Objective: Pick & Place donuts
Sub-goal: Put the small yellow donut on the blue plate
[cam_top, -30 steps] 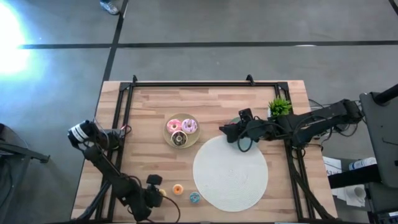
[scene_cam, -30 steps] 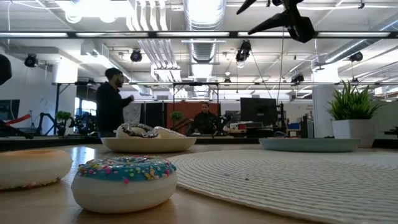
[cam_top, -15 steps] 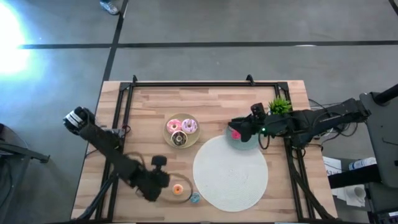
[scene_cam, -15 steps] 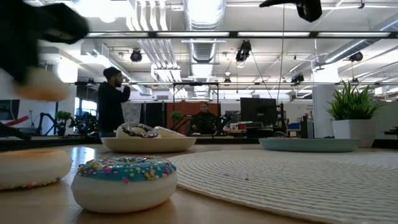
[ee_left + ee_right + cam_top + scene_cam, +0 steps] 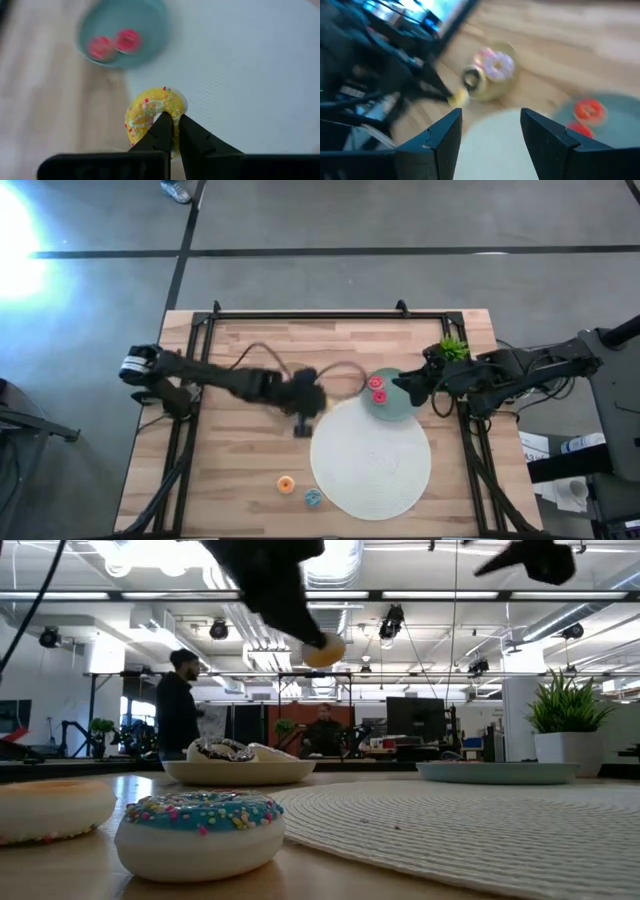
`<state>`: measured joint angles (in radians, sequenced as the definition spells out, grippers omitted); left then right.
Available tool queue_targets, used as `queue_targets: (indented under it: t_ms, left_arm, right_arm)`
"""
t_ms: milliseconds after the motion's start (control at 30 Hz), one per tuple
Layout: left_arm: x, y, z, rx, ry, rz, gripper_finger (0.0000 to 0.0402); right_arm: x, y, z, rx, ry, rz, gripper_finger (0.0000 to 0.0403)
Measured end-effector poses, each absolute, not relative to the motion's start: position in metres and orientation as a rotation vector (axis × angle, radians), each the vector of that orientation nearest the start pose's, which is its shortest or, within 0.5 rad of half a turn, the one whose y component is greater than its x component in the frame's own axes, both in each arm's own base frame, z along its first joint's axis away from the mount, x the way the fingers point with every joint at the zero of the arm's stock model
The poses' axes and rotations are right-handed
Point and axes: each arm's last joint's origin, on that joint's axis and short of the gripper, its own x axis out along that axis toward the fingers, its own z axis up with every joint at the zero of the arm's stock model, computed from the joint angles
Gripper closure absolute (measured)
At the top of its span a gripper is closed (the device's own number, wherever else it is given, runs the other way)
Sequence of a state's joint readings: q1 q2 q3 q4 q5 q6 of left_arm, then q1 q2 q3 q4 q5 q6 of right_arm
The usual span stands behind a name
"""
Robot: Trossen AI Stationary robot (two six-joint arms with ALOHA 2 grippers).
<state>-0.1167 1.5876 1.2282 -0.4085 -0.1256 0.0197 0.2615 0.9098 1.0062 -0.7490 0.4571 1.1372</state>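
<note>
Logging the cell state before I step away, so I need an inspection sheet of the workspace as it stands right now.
Surface: wooden table, white round mat on it.
Job's things: yellow donut held in the air; two red donuts on the teal plate; orange donut and blue donut on the wood; iced donuts on the beige plate.
Clutter: potted plant at the table's right edge.
Grippers: left gripper shut on the yellow donut, beside the mat; right gripper open, by the teal plate.
Cables: a cable loops off the left arm.
Surroundings: two people in the room behind.
</note>
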Motion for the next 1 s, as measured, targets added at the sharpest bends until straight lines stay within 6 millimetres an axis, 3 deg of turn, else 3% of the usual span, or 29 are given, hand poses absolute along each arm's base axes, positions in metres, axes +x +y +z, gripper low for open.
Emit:
queue_targets:
  t_ms: [167, 433, 600, 767, 1000]
  left_arm:
    - [0.367, -0.017, 0.300, 0.217, 0.689, 0.071, 0.0401]
    - [0.390, -0.015, 0.339, 0.386, 0.585, 0.149, 0.0401]
    - [0.392, -0.010, 0.340, 0.447, 0.589, 0.152, 0.0401]
    - [0.393, -0.001, 0.336, 0.443, 0.572, 0.175, 0.0401]
    - [0.396, 0.011, 0.334, 0.423, 0.530, 0.170, 0.0401]
  right_arm:
    - [0.162, 0.029, 0.321, 0.952, 0.521, -0.483, 0.0209]
    - [0.176, 0.010, 0.303, 1.103, 0.296, -0.358, 0.0209]
    - [0.183, -0.008, 0.286, 1.163, 0.235, -0.396, 0.0209]
    - [0.194, -0.018, 0.286, 1.182, 0.159, -0.328, 0.0209]
    - [0.214, -0.025, 0.278, 1.181, 0.223, -0.349, 0.0209]
